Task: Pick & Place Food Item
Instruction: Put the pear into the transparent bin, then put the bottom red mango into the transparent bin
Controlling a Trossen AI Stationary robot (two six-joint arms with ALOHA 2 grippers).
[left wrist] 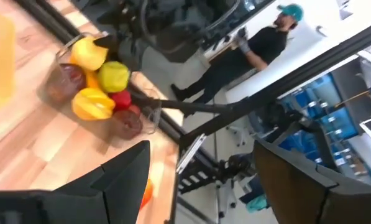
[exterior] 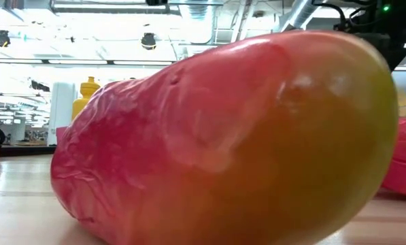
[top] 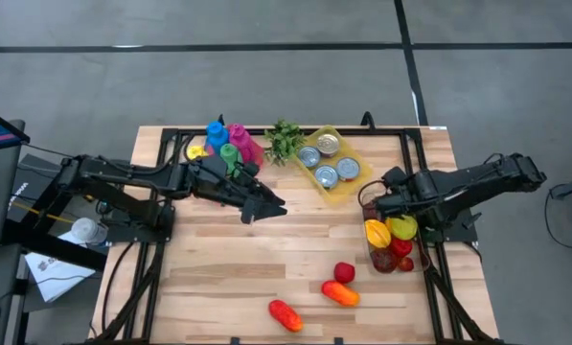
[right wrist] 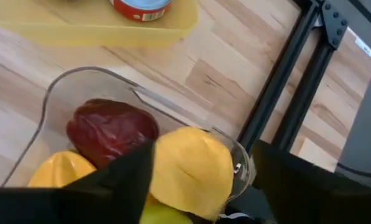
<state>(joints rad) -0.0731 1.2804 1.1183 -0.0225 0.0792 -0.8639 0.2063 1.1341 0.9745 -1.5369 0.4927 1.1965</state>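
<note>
Over the bench's right edge in the high view, the right hand (top: pixel 386 203) hangs above the far end of a clear container (top: pixel 394 241) packed with yellow and red fruit. The left hand (top: pixel 266 208) sits out toward the middle of the bench with its fingers parted and nothing in them. Near the front edge lie three loose pieces: a red-orange mango (top: pixel 286 314), an orange fruit (top: pixel 340 293) and a small red one (top: pixel 344 272). Along the far edge there's a yellow tray (top: pixel 330 158) of cans, some greens (top: pixel 284 140) and a bunch of coloured bottles (top: pixel 226 142).

Low view is pretty much all mango (exterior: pixel 230 136), right up against the lens, resting on the wood.

Left wrist view looks across to the container (left wrist: pixel 98 93) at the bench edge, with a person (left wrist: pixel 247 53) standing in the room beyond.

Right wrist view: the right hand's fingers (right wrist: pixel 120 180) stand apart on either side of a yellow fruit (right wrist: pixel 191 174) lying in the container (right wrist: pixel 67 93), beside a dark red one (right wrist: pixel 110 130). They don't grip it; whether they are opening or closing can't be told.
</note>
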